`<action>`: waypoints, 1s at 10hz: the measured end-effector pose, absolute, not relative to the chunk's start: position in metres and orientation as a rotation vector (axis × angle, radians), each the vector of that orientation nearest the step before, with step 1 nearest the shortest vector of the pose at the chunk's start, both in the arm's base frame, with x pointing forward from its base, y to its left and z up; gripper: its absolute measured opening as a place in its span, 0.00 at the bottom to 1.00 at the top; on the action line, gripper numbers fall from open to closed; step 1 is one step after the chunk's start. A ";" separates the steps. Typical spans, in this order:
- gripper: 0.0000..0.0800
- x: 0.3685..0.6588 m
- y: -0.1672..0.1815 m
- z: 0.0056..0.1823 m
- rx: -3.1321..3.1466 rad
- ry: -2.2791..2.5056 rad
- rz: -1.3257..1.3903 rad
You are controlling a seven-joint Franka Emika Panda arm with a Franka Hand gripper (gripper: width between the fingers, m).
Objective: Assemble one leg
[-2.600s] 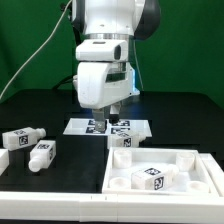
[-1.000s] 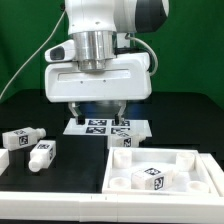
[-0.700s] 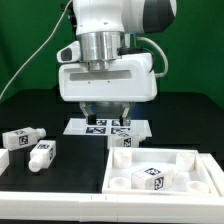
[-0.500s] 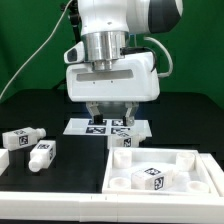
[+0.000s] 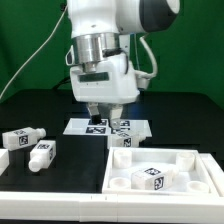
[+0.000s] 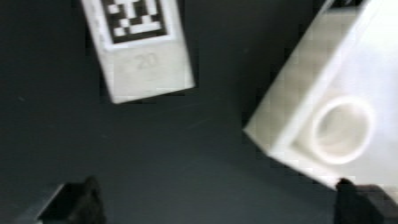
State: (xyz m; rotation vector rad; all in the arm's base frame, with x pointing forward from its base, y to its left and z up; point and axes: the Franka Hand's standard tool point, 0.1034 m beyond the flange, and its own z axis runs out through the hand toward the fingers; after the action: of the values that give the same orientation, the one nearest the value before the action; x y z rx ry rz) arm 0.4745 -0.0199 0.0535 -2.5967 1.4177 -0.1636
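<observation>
Three white legs with black-and-white tags lie on the black table. Two are at the exterior view's left [image 5: 20, 137] [image 5: 40, 153]. A third leg [image 5: 122, 138] lies at the far left corner of the large white tray-like piece [image 5: 195, 160]. My gripper [image 5: 106, 117] hangs open and empty just above the table, close to that third leg. In the wrist view the leg [image 6: 139, 55] lies beside the tray piece's corner [image 6: 302, 90], which has a round socket. My gripper [image 6: 210, 205] stands apart from both, with nothing between its dark fingertips [image 6: 75, 200].
The marker board [image 5: 85, 126] lies flat behind the gripper. A tagged part [image 5: 150, 178] rests inside the tray-like piece. A white wall [image 5: 40, 205] runs along the table's near edge. A cable hangs at the back left.
The hand has turned about its vertical axis, from broad face-on to a narrower angled stance, and has drifted slightly toward the exterior view's left. The parts have not moved.
</observation>
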 end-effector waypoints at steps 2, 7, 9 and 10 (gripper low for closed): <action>0.81 0.472 -0.021 0.051 -2.612 1.398 -0.158; 0.81 0.467 -0.025 0.046 -2.571 1.273 0.191; 0.81 0.467 -0.026 0.042 -2.502 1.246 0.364; 0.81 0.464 -0.024 0.041 -2.454 1.231 0.474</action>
State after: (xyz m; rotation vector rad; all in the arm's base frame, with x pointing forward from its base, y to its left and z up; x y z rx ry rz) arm 0.4642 -0.0243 0.0410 -2.4542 1.2312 0.4740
